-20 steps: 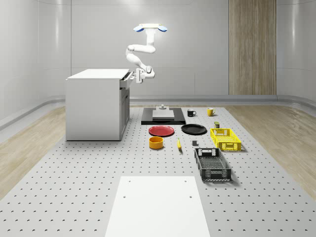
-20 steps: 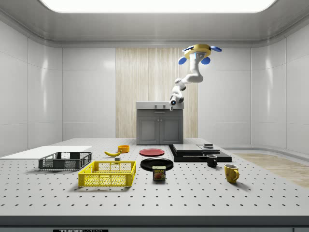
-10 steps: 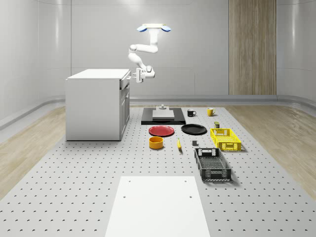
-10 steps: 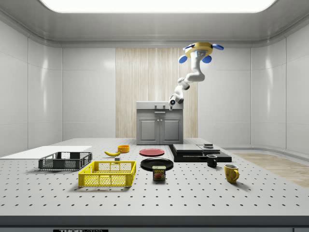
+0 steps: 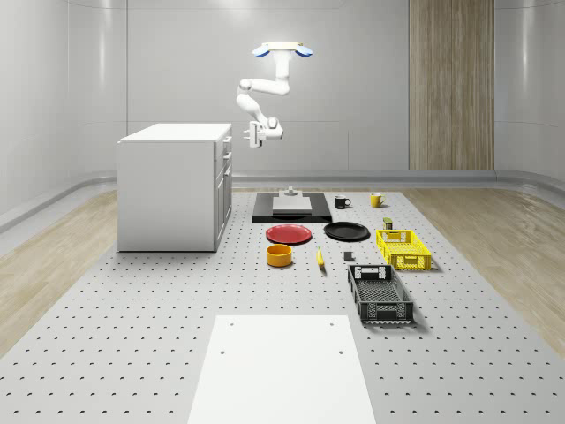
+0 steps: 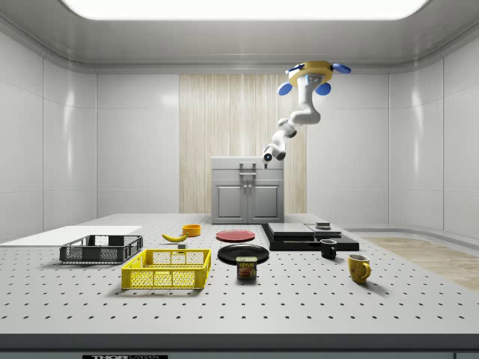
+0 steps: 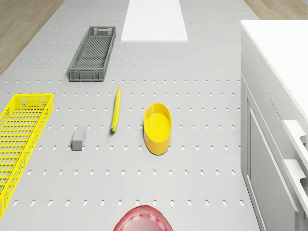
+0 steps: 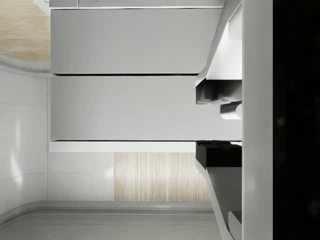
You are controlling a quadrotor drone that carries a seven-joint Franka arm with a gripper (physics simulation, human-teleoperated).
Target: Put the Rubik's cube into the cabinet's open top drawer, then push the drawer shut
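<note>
Where the drone is: hovering high over the table [image 5: 132, 353], out in front of the cabinet [image 5: 168, 190], drone [image 5: 283, 49] resting on nothing.
Gripper place: gripper [image 5: 254, 134] hangs at the height of the top drawer [image 5: 226, 141], just beside the cabinet front but apart from it; in the side view the gripper [image 6: 267, 157] sits before the cabinet's upper right corner.
Gripper state: fingers [image 8: 212, 92] apart in the wrist view, with nothing between them.
Drawer: its front lies flush with the cabinet face, so it looks shut.
Cube: judged to be inside that closed drawer.
Key relation: drawer lies straight ahead of the gripper, toward the whole-scene view's left; its wide front faces the fingers, and its slide axis runs from the gripper into the cabinet.
Stage: both steps look done.
Next move, as a guess: any further push should go along that axis; otherwise back away into open air.
</note>
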